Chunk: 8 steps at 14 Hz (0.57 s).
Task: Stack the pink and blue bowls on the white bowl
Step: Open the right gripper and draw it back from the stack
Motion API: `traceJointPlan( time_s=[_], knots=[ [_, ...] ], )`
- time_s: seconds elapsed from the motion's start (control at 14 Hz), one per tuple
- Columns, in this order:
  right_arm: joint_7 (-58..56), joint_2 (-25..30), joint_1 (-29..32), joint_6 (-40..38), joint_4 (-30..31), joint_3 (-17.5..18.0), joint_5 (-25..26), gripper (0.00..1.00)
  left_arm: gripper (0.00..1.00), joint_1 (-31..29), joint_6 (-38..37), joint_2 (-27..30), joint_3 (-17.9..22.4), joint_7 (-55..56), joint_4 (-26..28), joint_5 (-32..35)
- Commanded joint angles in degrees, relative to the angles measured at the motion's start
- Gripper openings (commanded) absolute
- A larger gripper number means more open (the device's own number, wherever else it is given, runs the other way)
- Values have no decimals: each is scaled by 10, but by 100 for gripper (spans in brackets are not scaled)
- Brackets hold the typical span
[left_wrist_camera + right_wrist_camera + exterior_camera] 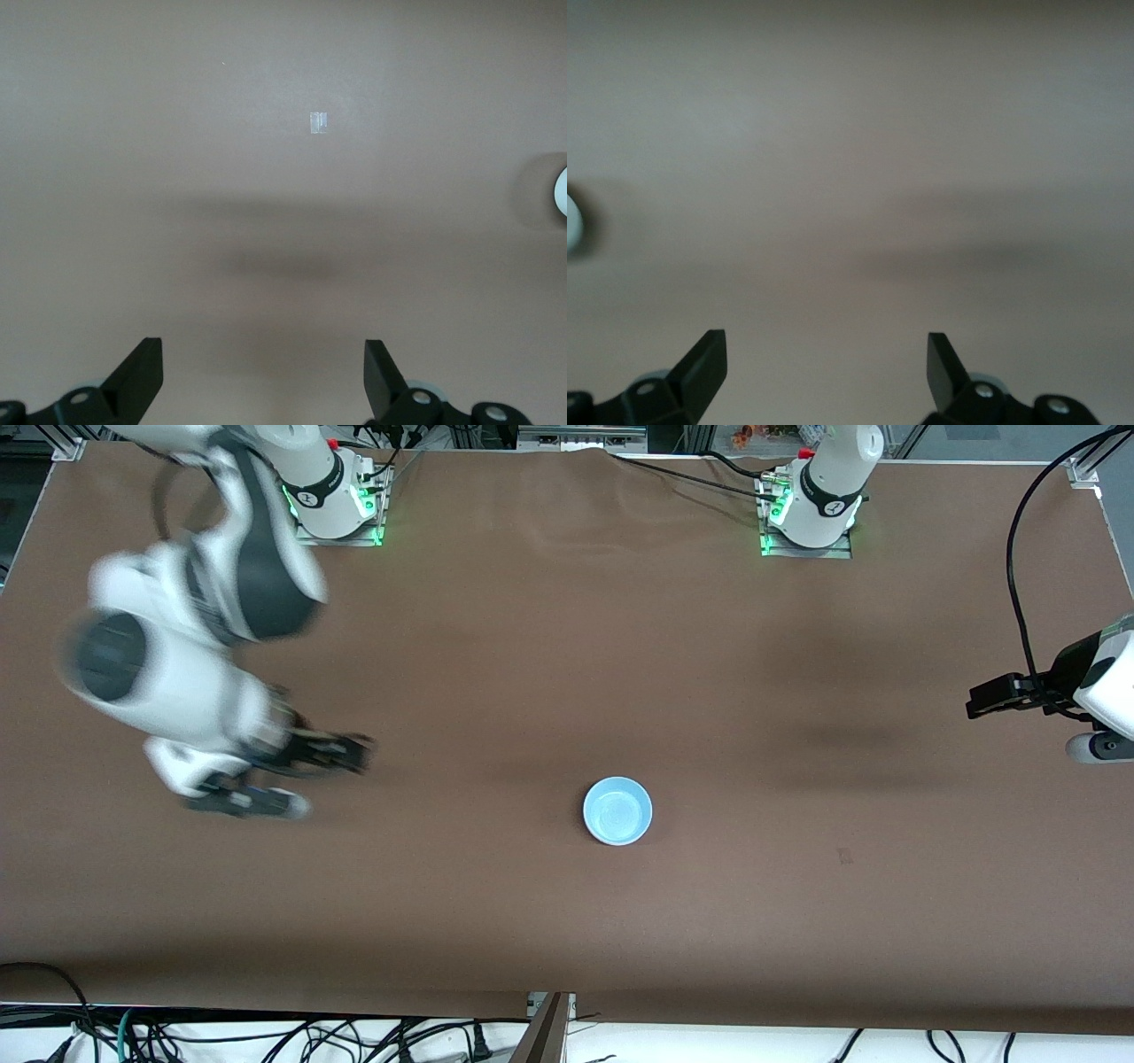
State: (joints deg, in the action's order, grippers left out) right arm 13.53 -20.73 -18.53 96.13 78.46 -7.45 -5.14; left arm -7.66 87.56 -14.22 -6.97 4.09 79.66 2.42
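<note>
A light blue bowl [617, 810] stands upright on the brown table, about midway between the two arms' ends and nearer the front camera. No pink bowl and no white bowl show in any view, and I cannot tell whether anything lies under the blue bowl. My right gripper [350, 751] is open and empty, over bare table toward the right arm's end. My left gripper [982, 701] is open and empty, over the left arm's end of the table. Each wrist view shows open fingertips [142, 367] [709, 363] over bare table, with a pale bowl rim [562, 190] [571, 221] at the picture's edge.
A small piece of clear tape [844, 856] lies on the table between the bowl and the left arm's end; it also shows in the left wrist view [319, 122]. Cables hang below the table's front edge [266, 1036]. The right arm's body [177, 646] looks blurred.
</note>
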Motion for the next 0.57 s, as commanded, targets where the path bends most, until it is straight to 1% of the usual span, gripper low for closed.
traceJointPlan(
  time_s=[0.0, 0.07, 0.14, 0.21, 0.29, 0.36, 0.43, 0.5],
  knots=[
    [-59, 174, -4, -35, 157, -34, -3, 100, 100, 1, -5, 2, 1, -8, 0, -4],
    [-64, 220, -4, -38, 197, -43, 0, 100, 100, 0, -5, 2, 1, -9, 0, -4],
    [-65, 251, -4, -34, 222, -47, 6, 100, 100, 0, -5, 2, 1, -9, 1, -4],
    [-81, 250, -4, -34, 210, -47, 10, 100, 100, 1, -5, 2, 1, -8, 0, -4],
    [-89, 230, -5, -42, 169, -46, 15, 100, 100, 1, -5, 2, 1, -8, 0, -4],
    [-89, 208, -4, -68, 135, -45, 15, 100, 100, 0, -5, 2, 1, -9, 0, -4],
    [-97, 194, -2, -83, 110, -47, 16, 100, 100, -1, -5, 2, 1, -10, 0, -4],
    [-104, 190, -2, -88, 99, -46, 20, 100, 100, -1, -5, 2, 1, -10, 0, -4]
  ],
)
